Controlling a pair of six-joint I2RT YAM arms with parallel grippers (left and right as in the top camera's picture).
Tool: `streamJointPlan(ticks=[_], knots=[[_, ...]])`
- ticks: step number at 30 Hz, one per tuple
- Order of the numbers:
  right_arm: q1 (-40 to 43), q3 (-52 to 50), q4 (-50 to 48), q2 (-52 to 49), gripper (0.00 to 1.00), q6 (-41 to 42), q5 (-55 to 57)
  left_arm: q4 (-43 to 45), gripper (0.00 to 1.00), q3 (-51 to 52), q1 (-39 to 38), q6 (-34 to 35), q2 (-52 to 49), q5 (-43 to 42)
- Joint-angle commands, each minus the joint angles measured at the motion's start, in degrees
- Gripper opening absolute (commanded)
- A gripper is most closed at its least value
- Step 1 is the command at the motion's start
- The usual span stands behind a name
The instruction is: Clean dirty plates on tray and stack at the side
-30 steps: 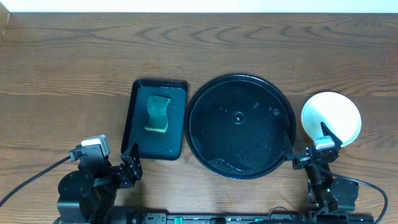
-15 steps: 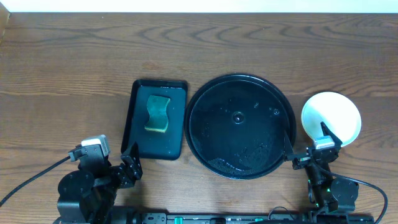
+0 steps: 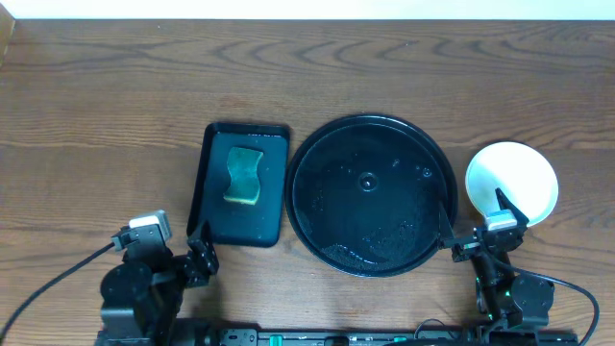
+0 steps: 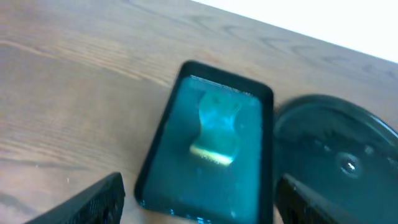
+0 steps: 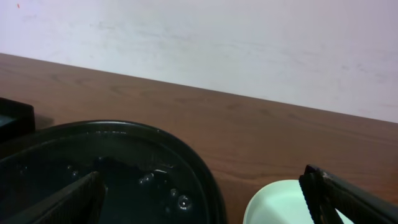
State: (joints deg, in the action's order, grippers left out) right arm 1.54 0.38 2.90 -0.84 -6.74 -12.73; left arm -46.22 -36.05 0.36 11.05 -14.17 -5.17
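The round black tray (image 3: 373, 120) sits mid-table, wet with droplets, and has no plate on it. It also shows in the left wrist view (image 4: 348, 143) and the right wrist view (image 5: 124, 155). A pale white-mint plate (image 3: 514, 178) lies on the table right of the tray, and its edge shows in the right wrist view (image 5: 280, 202). I cannot tell whether other plates lie under it. My left gripper (image 3: 200, 252) (image 4: 199, 208) is open and empty, in front of the rectangular tray. My right gripper (image 3: 476, 219) (image 5: 205, 208) is open and empty, between the tray and the plate.
A smaller rectangular black tray (image 3: 213, 229) (image 4: 249, 186) left of the round tray holds a yellow-green sponge (image 3: 243, 175) (image 4: 217, 127). Both arm bases stand at the table's front edge. A white wall runs behind the table.
My left arm has lowered slightly. The right arm, the plate and both trays have not moved.
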Motion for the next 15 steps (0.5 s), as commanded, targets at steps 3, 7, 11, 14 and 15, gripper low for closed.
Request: streamJointPlan(ticks=[3, 7, 11, 14, 15], knots=[[-0.8, 0.0, 0.3, 0.1, 0.99, -0.6, 0.5, 12.0, 0.78, 14.2, 2.6, -3.6, 10.1, -3.2], [-0.8, 0.0, 0.3, 0.1, 0.99, -0.6, 0.5, 26.3, 0.78, 23.0, 2.6, -3.6, 14.0, -3.4], [-0.8, 0.0, 0.3, 0.1, 0.99, -0.6, 0.5, 43.3, 0.78, 30.9, 2.6, -5.8, 14.1, -3.4], [-0.8, 0.0, 0.3, 0.1, 0.99, -0.6, 0.5, 52.0, 0.78, 36.0, 2.6, -7.9, 14.1, -3.4], [-0.8, 0.0, 0.3, 0.1, 0.99, -0.6, 0.5, 50.2, 0.78, 35.8, 2.6, -8.3, 14.1, -3.2]])
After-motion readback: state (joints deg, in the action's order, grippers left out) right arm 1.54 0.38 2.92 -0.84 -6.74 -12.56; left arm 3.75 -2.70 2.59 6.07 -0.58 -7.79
